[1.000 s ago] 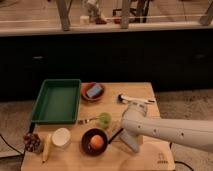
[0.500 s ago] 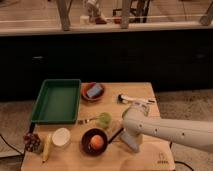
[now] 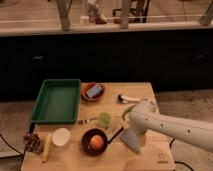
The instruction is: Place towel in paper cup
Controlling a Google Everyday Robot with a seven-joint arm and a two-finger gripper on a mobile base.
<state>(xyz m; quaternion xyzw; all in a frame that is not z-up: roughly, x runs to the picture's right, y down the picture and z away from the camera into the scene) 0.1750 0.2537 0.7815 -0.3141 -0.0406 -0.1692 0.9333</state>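
Observation:
The white paper cup (image 3: 61,137) stands upright near the table's front left, between the banana and the black bowl. My gripper (image 3: 129,136) is at the end of the white arm (image 3: 165,127), which reaches in from the right. It points down at the table's front, right of the middle, to the right of the black bowl. A grey flat shape (image 3: 132,143) lies right under it and looks like the towel. I cannot tell whether the gripper touches it. The gripper is well to the right of the cup.
On the wooden table (image 3: 155,157): a green tray (image 3: 56,100) at back left, a red bowl with a blue sponge (image 3: 93,92), a white-handled tool (image 3: 128,98), a small green cup (image 3: 104,119) with a fork (image 3: 86,120), a black bowl holding an orange (image 3: 95,142), a banana (image 3: 47,147), grapes (image 3: 32,142).

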